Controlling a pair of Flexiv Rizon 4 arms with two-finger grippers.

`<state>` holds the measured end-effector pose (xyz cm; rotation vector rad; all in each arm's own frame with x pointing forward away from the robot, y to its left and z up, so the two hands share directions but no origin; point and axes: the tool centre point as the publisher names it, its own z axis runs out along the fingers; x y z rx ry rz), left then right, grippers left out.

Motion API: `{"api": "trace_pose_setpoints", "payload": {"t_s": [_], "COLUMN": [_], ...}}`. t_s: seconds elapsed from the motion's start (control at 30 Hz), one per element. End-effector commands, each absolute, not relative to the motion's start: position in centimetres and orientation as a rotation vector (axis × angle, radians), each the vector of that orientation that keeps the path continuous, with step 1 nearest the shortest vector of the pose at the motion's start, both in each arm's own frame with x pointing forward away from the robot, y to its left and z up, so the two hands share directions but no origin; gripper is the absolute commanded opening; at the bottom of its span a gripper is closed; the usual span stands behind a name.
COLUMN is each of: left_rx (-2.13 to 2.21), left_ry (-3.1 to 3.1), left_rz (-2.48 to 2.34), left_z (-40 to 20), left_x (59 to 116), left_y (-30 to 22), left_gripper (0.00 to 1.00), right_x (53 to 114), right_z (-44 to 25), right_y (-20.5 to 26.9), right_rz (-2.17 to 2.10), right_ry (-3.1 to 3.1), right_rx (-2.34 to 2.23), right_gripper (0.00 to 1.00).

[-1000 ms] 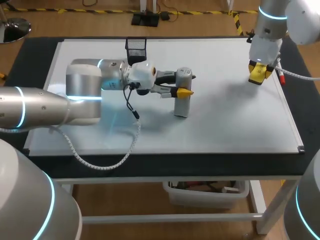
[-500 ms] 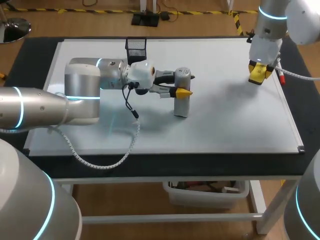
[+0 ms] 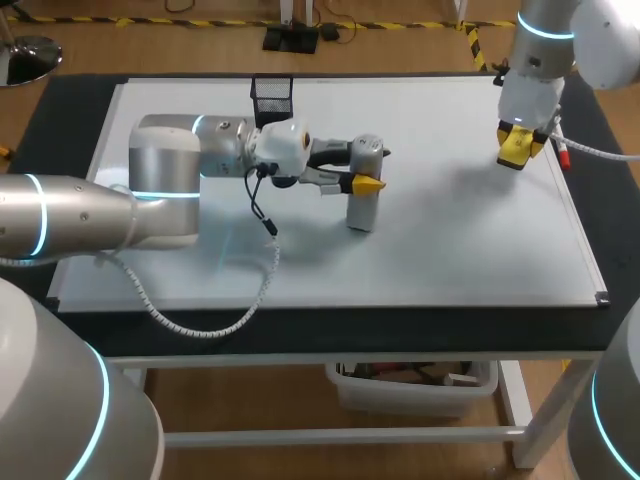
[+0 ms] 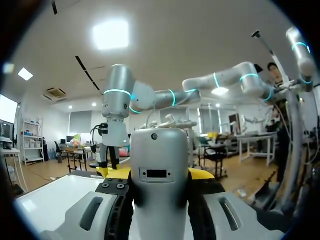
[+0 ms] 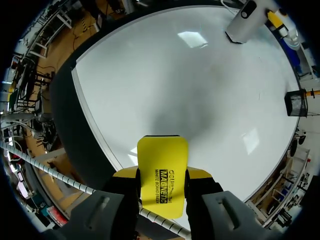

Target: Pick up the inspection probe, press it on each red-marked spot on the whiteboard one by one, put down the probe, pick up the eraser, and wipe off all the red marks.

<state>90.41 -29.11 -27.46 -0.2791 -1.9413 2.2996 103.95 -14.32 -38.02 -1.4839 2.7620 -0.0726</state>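
The grey inspection probe [image 3: 362, 212] stands upright near the middle of the whiteboard [image 3: 450, 230], its foot on the surface. My left gripper [image 3: 368, 168] is shut on the probe's upper part from the side; in the left wrist view the probe [image 4: 159, 185] fills the gap between the yellow tips of that gripper [image 4: 159, 175]. My right gripper [image 3: 520, 148] hangs over the board's far right part, shut on the yellow eraser [image 5: 162, 170]. From the right wrist the probe [image 5: 243, 22] shows far ahead. I see no red marks on the board.
A black mesh pen holder [image 3: 272, 98] stands at the board's far edge, behind my left wrist. A red-tipped marker [image 3: 562, 152] lies by the board's right edge beside my right gripper. A black mat [image 3: 60, 120] borders the board.
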Motion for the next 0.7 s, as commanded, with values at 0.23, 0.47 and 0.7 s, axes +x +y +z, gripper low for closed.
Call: {"api": "trace_pose_setpoints", "payload": {"t_s": [0.23,0.47,0.7], "left_rx": [-0.262,-0.159,-0.031], "left_ry": [-1.937,-1.956,-1.983], "left_rz": [2.341,2.410,2.499], "left_z": [-25.4,-24.9,-24.6], "left_x": [91.3,93.6,96.4], "left_y": [-27.5,-23.2,-17.8], "left_gripper": [0.00,0.00,0.00], "right_x": [104.0,104.0,104.0], "right_z": [-37.9,-37.9,-37.9], "right_y": [-14.4,-14.4,-14.4], "right_rz": [-0.075,-0.075,-0.075], "right_ry": [2.762,2.762,2.762], "right_rx": [-1.488,-1.488,-1.488], "right_gripper": [0.00,0.00,0.00]}}
